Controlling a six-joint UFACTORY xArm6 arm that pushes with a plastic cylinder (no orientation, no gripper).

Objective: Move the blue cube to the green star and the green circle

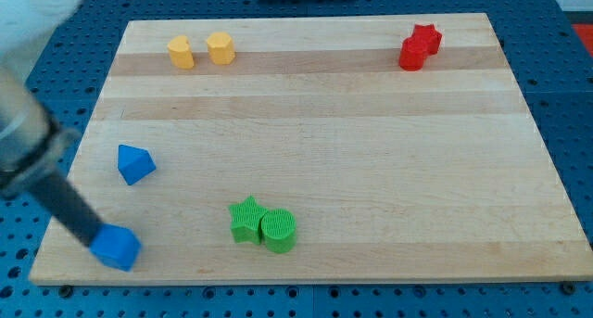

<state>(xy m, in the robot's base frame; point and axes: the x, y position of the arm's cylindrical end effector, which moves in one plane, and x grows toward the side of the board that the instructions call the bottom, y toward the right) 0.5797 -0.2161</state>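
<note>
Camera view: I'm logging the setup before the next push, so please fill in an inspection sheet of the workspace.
Surface: wooden board, pale, flat.
Job's things: blue cube near the view's bottom left corner; green star and green circle touching, bottom centre.
Clutter: blue triangular block at left; two yellow blocks top left; two red blocks touching, top right.
Grippers: mine, in from the left edge; my tip is against the blue cube's upper left side.
Cables: nothing seen.
Surroundings: blue perforated base around the board.
</note>
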